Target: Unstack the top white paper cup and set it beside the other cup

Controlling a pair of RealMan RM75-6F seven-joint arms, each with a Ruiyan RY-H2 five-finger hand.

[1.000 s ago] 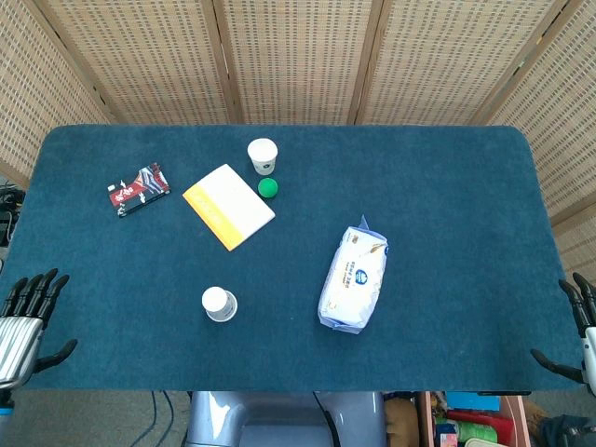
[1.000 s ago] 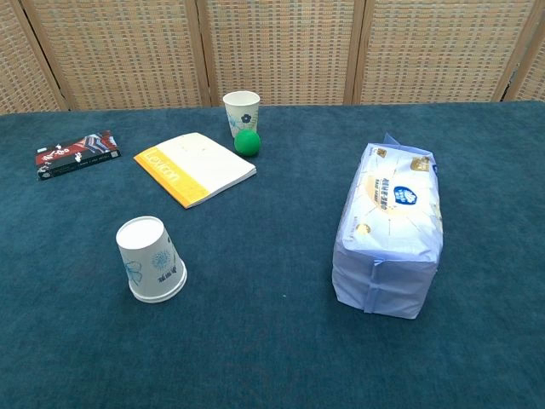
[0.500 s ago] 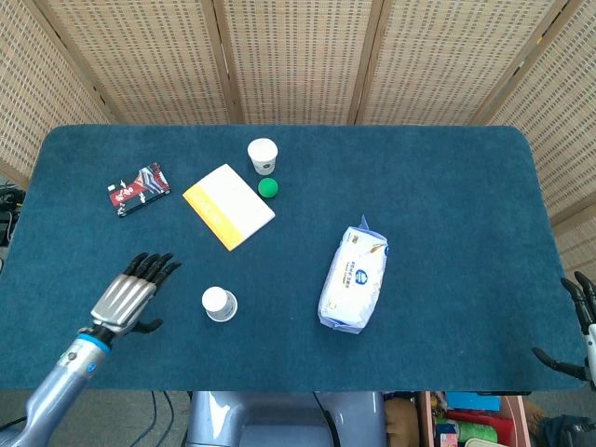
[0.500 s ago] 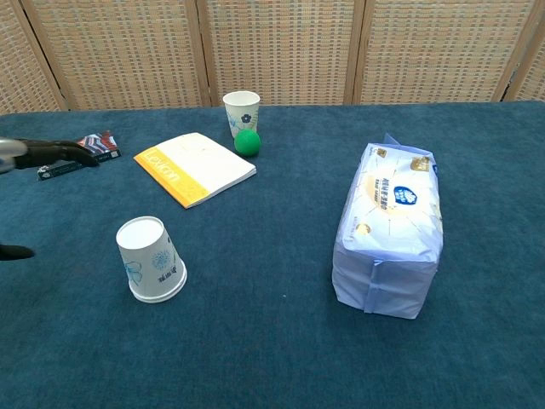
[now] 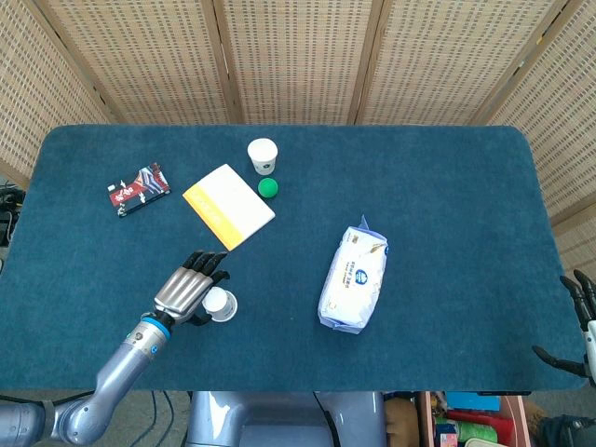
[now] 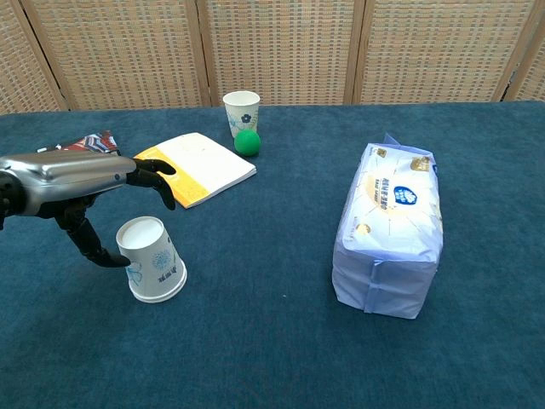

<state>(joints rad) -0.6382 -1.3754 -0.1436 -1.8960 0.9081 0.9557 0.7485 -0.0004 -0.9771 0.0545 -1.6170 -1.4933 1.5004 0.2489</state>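
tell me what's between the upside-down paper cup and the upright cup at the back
The yellow-edged notebook lies between the inverted cup and the upright cup; the head view shows it best.

Inverted cup stack point(image 6: 152, 271) sits near the table's point(image 5: 447, 214) front-left, w/ the left hand point(image 5: 189, 290) just left of it, fingers above its top. Booklet point(image 5: 229, 206) lies behind it — upright cup point(image 5: 263, 155) & ball point(image 5: 268, 188) behind-right of that, touching. Packet point(image 5: 138, 188) far left. Tissue pack point(image 5: 354, 279) right of centre.

open desk point(image 5: 447, 214) between inverted cup point(image 6: 152, 259) and tissue pack point(image 6: 387, 226); notebook point(image 5: 228, 206), green ball point(image 5: 268, 188) crowding behind, toward far cup point(image 5: 263, 155).
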